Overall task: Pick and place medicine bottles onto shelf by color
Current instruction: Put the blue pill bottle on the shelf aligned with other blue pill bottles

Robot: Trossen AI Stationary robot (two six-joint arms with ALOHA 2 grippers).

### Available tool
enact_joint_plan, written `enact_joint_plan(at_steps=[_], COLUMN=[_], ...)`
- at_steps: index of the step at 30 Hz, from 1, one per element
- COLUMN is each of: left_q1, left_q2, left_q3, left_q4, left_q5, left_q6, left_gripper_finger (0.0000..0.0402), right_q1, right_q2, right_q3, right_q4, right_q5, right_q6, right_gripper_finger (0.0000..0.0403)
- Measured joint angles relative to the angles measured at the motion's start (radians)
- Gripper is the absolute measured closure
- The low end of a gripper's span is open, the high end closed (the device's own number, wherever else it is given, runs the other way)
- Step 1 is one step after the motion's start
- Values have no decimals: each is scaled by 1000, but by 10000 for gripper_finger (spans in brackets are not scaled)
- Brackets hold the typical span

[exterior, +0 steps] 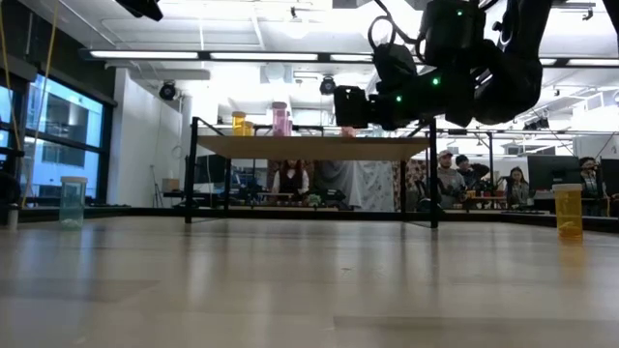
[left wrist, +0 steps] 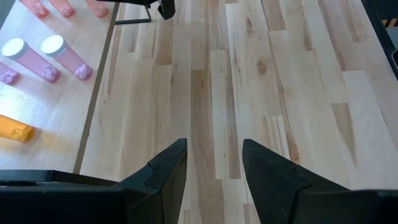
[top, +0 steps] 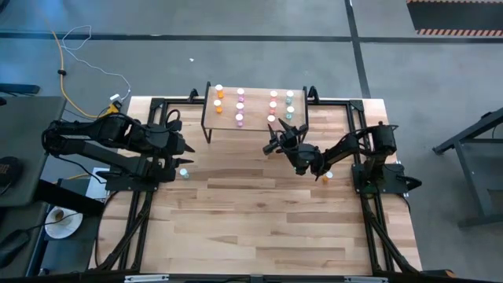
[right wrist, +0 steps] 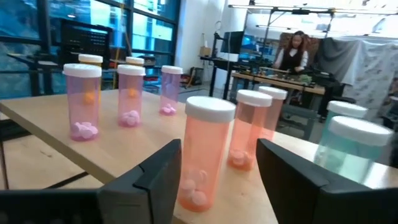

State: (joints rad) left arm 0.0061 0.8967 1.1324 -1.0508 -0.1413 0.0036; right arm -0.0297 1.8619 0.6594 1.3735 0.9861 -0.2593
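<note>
High view: shelf carries about ten bottles in colour columns; teal bottle and orange bottle remain on the table. Right wrist view: right gripper spread around red bottle, probably just placed. Left wrist view: left gripper parted, empty.

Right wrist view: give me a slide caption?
Right gripper jaws open around a red bottle standing on the shelf among pink and teal bottles.

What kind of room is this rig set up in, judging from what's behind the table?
Probably a shared robotics lab or workshop: seated people at benches beyond the table, ceiling strip lights, large windows, and metal-framed workbenches with gear.
</note>
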Motion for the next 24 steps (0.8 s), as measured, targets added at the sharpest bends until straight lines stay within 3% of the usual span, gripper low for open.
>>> enact_joint_plan(at_steps=[24], left_q1=[0], left_q2=[0], left_q3=[0], left_q4=[1], left_q5=[0], left_q6=[0], left_gripper_finger=[254], right_q1=[152], right_q2=[-91], right_q3=[0], right_q4=[26], right_q5=[131], right_q6=[-127], right_gripper_finger=[194])
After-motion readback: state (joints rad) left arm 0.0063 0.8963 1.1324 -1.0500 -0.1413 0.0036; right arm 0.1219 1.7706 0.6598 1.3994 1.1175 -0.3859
